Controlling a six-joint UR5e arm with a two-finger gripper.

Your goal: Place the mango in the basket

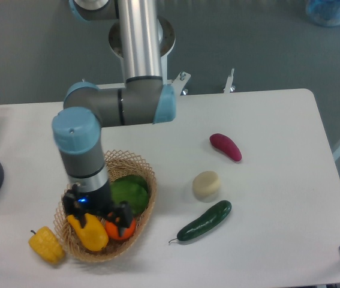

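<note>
Sitting inside the one basket (138, 165) are one mango (89, 232), one orange (122, 230) and one green vegetable (129, 193); jaws open.

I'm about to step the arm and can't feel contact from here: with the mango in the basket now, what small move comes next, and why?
Probably lift the open gripper clear. The mango already sits inside the basket rim, low beside the orange and the green vegetable, so it looks to be already released. Whether it touches the basket floor cannot be told.
</note>
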